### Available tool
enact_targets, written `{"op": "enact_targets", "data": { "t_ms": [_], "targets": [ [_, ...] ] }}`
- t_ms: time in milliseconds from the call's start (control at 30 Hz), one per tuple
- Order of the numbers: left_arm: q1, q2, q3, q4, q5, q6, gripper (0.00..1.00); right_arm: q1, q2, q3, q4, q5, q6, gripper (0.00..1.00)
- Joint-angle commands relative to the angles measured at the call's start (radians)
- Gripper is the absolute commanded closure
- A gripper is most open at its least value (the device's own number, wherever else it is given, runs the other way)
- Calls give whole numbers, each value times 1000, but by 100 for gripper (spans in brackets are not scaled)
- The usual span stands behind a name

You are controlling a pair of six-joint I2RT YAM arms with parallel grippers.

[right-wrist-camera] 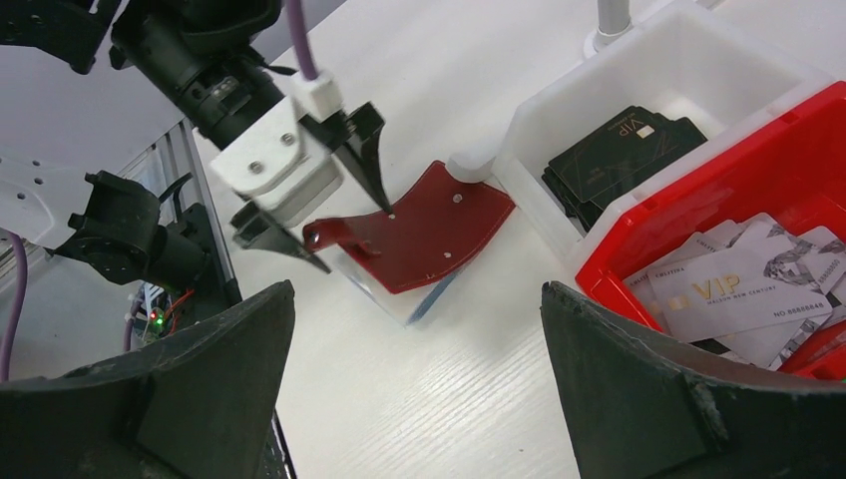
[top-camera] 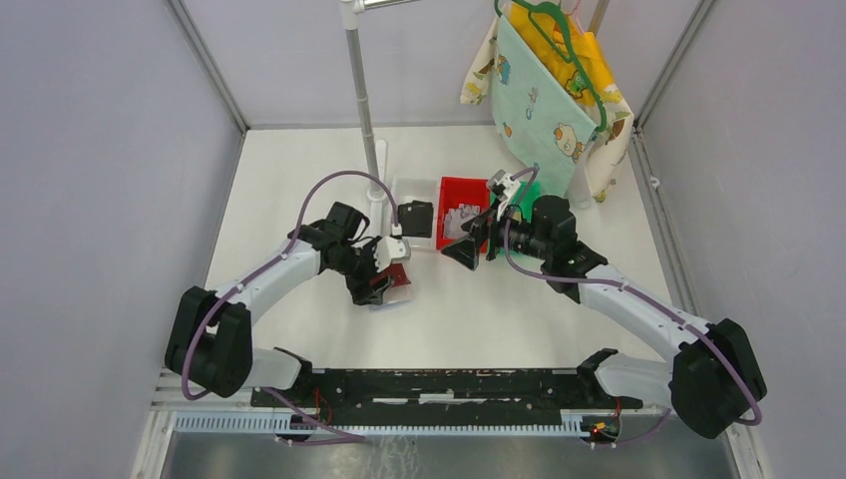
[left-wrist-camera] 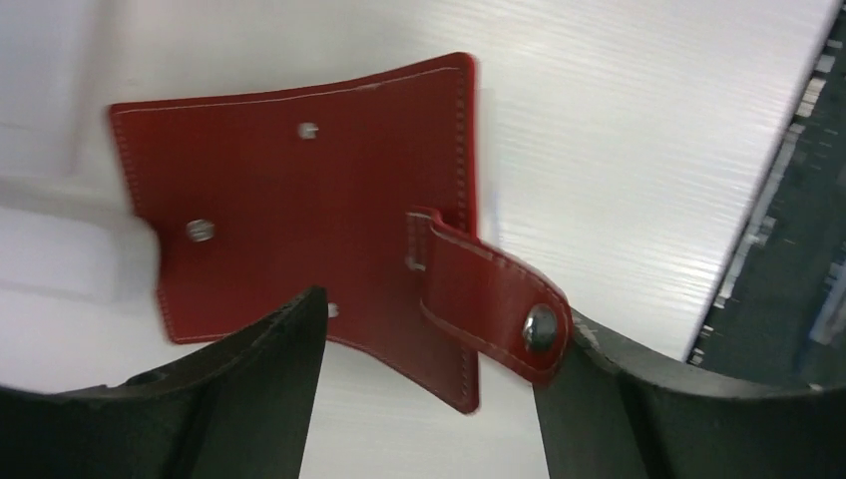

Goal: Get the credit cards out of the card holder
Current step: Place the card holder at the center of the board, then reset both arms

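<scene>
Just above the table [top-camera: 449, 319], the left gripper [left-wrist-camera: 444, 309] lets go of the card holder [left-wrist-camera: 299, 200], jaws spread; right gripper [right-wrist-camera: 417, 294] gapes empty.

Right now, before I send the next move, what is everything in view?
card holder: one, dark red, at the left hand's fingertips, tab loose
white bin: one, behind the card holder
black cards: a stack, in the white bin
red bin: one, right of the white bin
pale cards: several, in the red bin
pole: one, grey, back of table
cloths: a few, patterned, hanging back right
left hand: open, over the card holder
right hand: open, empty, by the red bin
</scene>
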Motion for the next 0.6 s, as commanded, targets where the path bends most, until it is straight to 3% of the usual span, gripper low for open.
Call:
{"op": "enact_targets", "data": {
  "t_ms": [0,233,367,500,567],
  "targets": [
    [-33,-38,38,-237,175,155,21,-11,1,26,7,19,-11,2],
    [12,47,170,-372,216,164,21,-54,-57,-7,-40,114,-42,2],
    [201,75,294,-350,247,95,19,-101,-118,-46,-121,390,-107,2],
    [416,113,368,-224,239,-68,1,-157,-217,-156,-116,764,-121,2],
    [507,106,347,-139,234,-130,0,-180,-274,-245,-58,939,-122,2]
  ]
}}
